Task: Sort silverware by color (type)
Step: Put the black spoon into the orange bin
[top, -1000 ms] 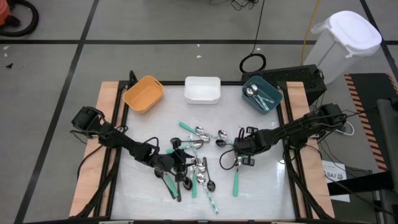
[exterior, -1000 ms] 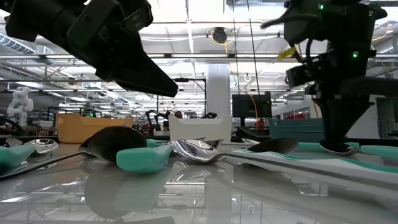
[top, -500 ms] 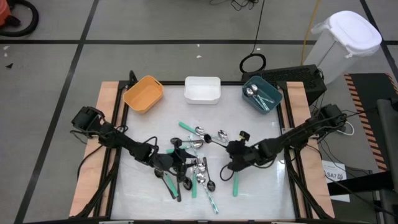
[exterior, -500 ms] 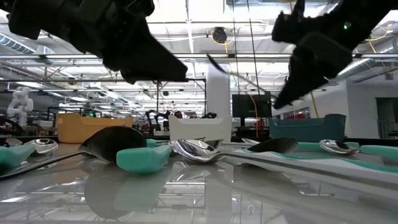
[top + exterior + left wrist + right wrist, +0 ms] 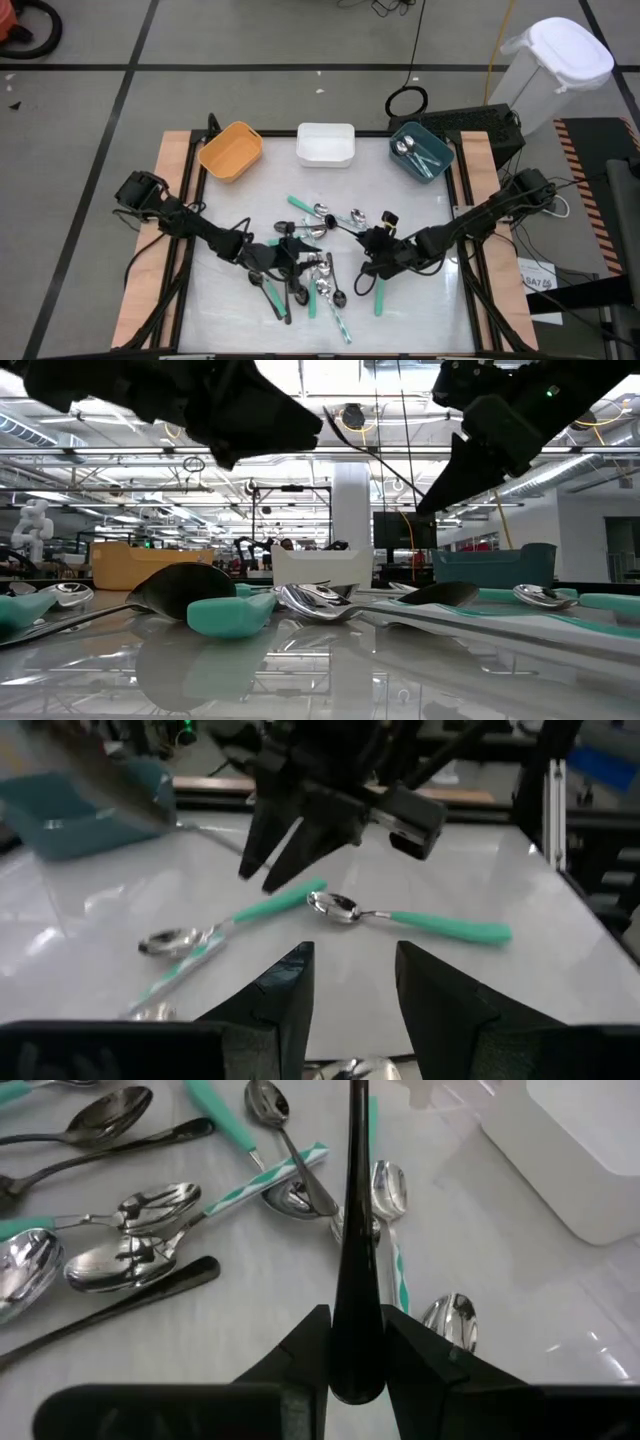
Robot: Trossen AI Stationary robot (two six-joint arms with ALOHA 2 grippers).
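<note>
Right gripper is up off the table, just right of the heap, and it's got something: a black-handled spoon pinched by the end of its handle, the shaft running straight out ahead between the two fingers. That end grip makes sense, it leaves the bowl free to tip into a bin. In the low view the thin handle angles up clear of everything, so the spoon is lifted, touching nothing below.

Left gripper hovers over the middle of the pile, fingers apart with bare table between them, holding nothing, apparently waiting its turn.

The rest of the silverware lies tangled mid-table, black, mint and silver handles crossing one another. Along the far edge sit the orange bin, the white bin and the teal bin, the teal one already carrying a couple of spoons, one with a mint handle. So this black one likely goes to orange or white, and which of those I can't tell
</note>
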